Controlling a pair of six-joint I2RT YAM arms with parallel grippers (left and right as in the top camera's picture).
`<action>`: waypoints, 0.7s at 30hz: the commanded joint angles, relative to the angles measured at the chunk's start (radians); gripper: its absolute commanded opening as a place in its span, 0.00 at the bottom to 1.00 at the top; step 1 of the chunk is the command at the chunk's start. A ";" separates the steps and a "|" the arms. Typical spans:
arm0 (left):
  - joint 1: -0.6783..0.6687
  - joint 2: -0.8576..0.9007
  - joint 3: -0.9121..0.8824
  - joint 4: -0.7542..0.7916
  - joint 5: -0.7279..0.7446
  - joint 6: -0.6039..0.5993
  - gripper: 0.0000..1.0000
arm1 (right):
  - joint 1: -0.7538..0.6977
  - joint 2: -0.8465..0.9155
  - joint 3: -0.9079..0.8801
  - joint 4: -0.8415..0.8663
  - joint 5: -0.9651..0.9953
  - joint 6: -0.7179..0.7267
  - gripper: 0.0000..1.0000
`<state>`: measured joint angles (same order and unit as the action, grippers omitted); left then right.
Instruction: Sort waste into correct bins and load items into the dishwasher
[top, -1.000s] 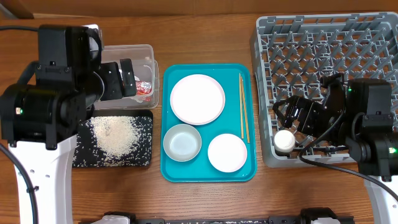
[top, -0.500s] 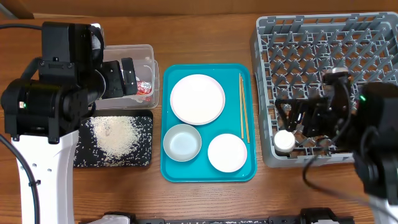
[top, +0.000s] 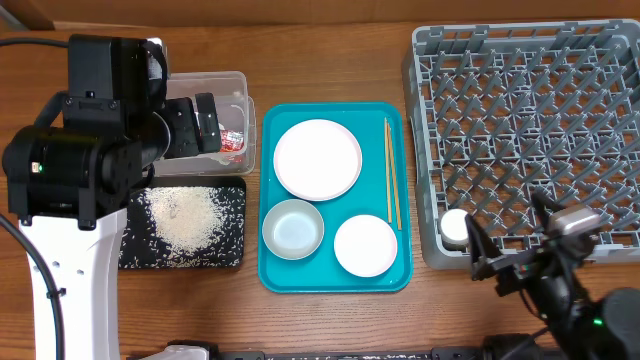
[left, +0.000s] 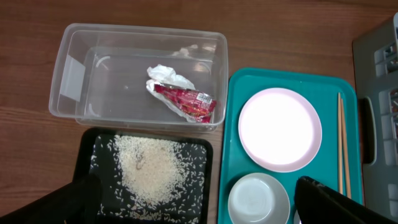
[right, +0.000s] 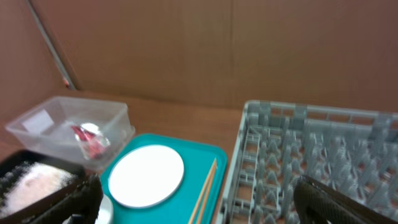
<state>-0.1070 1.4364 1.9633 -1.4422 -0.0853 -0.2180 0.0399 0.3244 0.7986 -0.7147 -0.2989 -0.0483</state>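
The red-and-white wrapper with tissue (left: 186, 99) lies in the clear tub (left: 81, 74). Rice (left: 152, 168) is heaped on the black tray (left: 93, 143). The white plate (top: 317, 159), two bowls (top: 293, 229) (top: 365, 245) and the chopsticks (top: 392, 175) lie on the teal tray. The small white cup (top: 456, 227) stands in the front-left corner of the grey dish rack (top: 520, 60). My left gripper (left: 199, 208) is open and empty, high above the tub and black tray. My right gripper (right: 205, 208) is open and empty, high above the rack's front (top: 487, 264) edge.
The teal serving tray (top: 268, 200) sits between the bins and the rack. A brown cardboard wall stands behind the table in the right wrist view (right: 186, 43). Bare wood shows in front of the tray and behind it.
My right arm has risen and shifted to above the rack's front edge, and the cup stays in the rack. My left arm has barely moved.
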 joint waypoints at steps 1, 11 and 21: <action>0.002 0.003 0.000 0.002 0.008 -0.003 1.00 | 0.004 -0.098 -0.165 0.076 0.006 -0.005 1.00; 0.002 0.003 -0.001 0.002 0.008 -0.003 1.00 | 0.004 -0.306 -0.605 0.485 -0.040 -0.005 1.00; 0.002 0.003 -0.001 0.002 0.008 -0.003 1.00 | 0.004 -0.322 -0.791 0.726 -0.038 -0.008 1.00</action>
<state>-0.1070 1.4364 1.9629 -1.4433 -0.0853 -0.2176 0.0399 0.0154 0.0181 -0.0082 -0.3363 -0.0528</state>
